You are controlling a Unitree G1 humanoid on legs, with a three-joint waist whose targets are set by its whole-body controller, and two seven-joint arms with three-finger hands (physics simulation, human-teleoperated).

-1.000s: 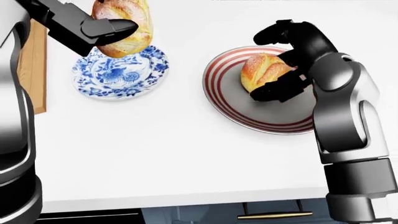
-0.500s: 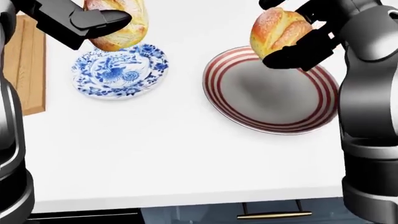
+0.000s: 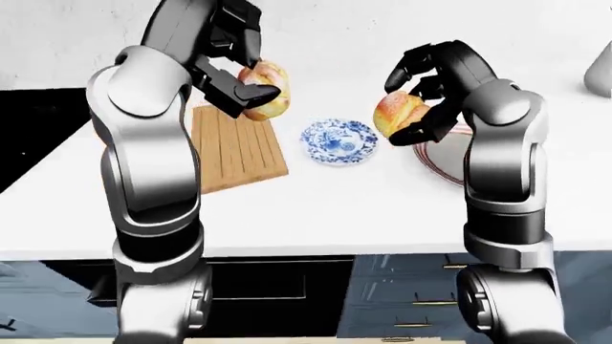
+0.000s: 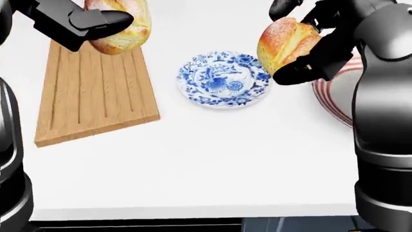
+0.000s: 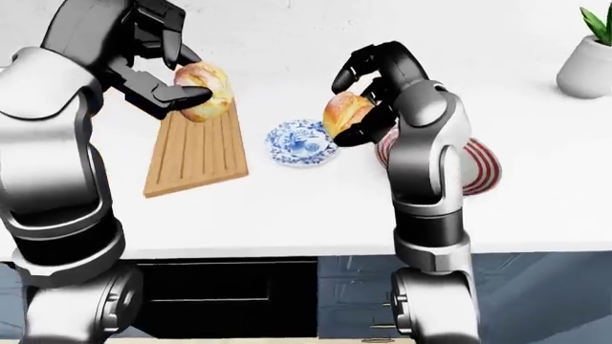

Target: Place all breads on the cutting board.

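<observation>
My left hand [image 4: 96, 24] is shut on a golden bread roll [image 4: 122, 30] and holds it in the air over the top right part of the wooden cutting board [image 4: 90, 96]. My right hand [image 4: 309, 43] is shut on a second bread roll [image 4: 283, 41], held in the air between the blue patterned plate [image 4: 222, 79] and the red-striped plate [image 4: 334, 96]. Both plates are bare. The board has nothing lying on it.
The white counter [image 4: 212, 164] carries the board at the left, the blue plate in the middle and the striped plate at the right. A potted plant [image 5: 585, 61] stands at the far right. Dark cabinets with drawers [image 3: 402, 294] are below the counter edge.
The whole picture has shifted right, so the camera has turned left and the board now shows fully. Both hands have carried their rolls to the left; the right roll has left the striped plate.
</observation>
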